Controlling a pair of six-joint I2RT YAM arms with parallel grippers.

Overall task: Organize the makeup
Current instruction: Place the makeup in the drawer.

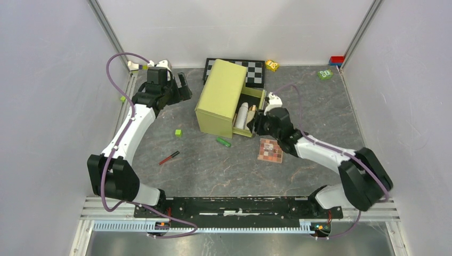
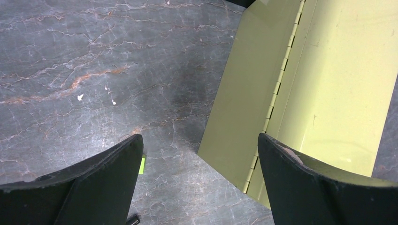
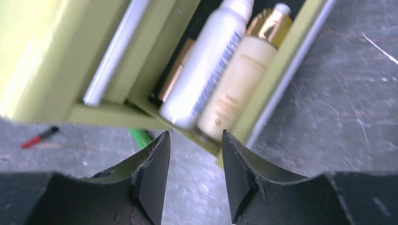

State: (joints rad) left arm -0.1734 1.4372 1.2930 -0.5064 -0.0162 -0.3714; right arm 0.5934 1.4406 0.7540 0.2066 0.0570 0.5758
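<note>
White-shelled links and black joint housings mark the left arm point(image 1: 130, 125) and right arm point(image 1: 320, 151), both on a black mounting bar point(image 1: 240, 205). A purple cable point(image 1: 107, 69) trails along each. The left claw point(image 2: 199, 137) and right claw point(image 3: 195, 133) wear matte black, curved fingers point(image 3: 150, 178) with scuffed edges.

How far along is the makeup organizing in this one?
Done: a white bottle and a beige gold-capped bottle lie in the open compartment of the olive-green box. In hand: nothing; the right end effector is open just outside that compartment, the left end effector open beside the box. Left: a green tube, a red pencil and a square pink-brown eyeshadow palette on the grey table.
</note>
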